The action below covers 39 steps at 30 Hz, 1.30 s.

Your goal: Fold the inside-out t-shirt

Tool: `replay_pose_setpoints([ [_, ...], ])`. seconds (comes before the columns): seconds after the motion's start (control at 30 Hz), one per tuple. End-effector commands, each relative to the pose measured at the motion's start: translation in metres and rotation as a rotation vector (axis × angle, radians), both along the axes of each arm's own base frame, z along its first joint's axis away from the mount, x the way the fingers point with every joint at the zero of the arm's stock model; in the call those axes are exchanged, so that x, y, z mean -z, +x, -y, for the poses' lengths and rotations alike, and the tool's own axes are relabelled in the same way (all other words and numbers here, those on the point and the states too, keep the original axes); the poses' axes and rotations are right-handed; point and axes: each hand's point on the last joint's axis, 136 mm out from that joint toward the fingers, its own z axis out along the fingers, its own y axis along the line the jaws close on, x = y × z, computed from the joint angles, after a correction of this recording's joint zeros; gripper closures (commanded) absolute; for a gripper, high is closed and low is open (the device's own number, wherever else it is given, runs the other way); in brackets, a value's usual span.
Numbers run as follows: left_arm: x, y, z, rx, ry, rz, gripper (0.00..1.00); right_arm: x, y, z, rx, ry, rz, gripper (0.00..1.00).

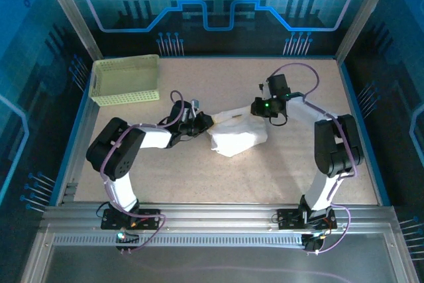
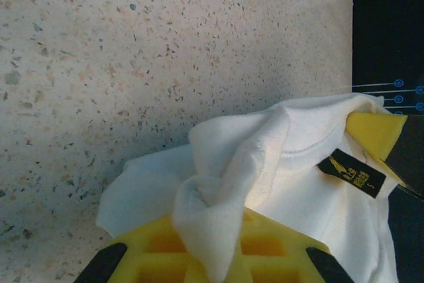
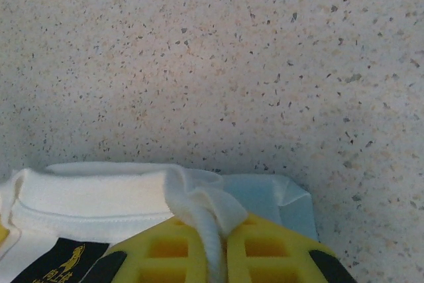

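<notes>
The white t-shirt (image 1: 237, 136) hangs bunched at the middle of the table, stretched between both grippers. My left gripper (image 1: 207, 121) is shut on a twisted fold of the t-shirt (image 2: 218, 190) near the collar, cloth pinched between its yellow fingers (image 2: 278, 250). A black label (image 2: 352, 173) with gold print shows under the collar seam. My right gripper (image 1: 255, 109) is shut on the collar edge of the t-shirt (image 3: 93, 197), a rolled rib of cloth caught between its yellow fingers (image 3: 278, 246). The black label (image 3: 56, 266) shows at the lower left there too.
A pale yellow-green lattice basket (image 1: 126, 79) stands at the back left of the speckled table (image 1: 199, 177). Metal frame posts and blue walls bound the table's edges. The right arm's yellow finger (image 2: 374, 134) shows at the right in the left wrist view.
</notes>
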Motion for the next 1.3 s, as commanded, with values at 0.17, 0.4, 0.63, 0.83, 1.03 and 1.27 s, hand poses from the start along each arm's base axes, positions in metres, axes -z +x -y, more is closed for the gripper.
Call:
replay_pose_setpoints([
  [0.17, 0.004, -0.007, -0.019, -0.042, 0.082, -0.074, 0.81, -0.017, 0.007, 0.014, 0.009, -0.102, 0.04, 0.63],
  [0.4, -0.034, -0.029, -0.07, -0.172, 0.297, -0.071, 0.45, -0.069, -0.013, 0.029, 0.03, -0.172, 0.108, 0.31],
  [0.63, -0.088, -0.061, -0.04, -0.068, 0.32, 0.091, 0.4, -0.096, -0.069, -0.016, -0.079, -0.031, 0.172, 0.31],
  [0.83, -0.08, -0.063, 0.035, 0.111, 0.118, 0.104, 0.5, -0.059, -0.089, -0.045, -0.082, 0.089, 0.097, 0.4],
  [1.03, -0.021, -0.058, 0.039, 0.117, 0.172, 0.004, 0.55, 0.001, -0.085, -0.038, -0.053, 0.05, 0.02, 0.43],
  [1.27, 0.028, -0.09, 0.016, 0.128, 0.232, -0.081, 0.57, 0.049, -0.081, -0.006, 0.038, -0.019, -0.058, 0.45],
])
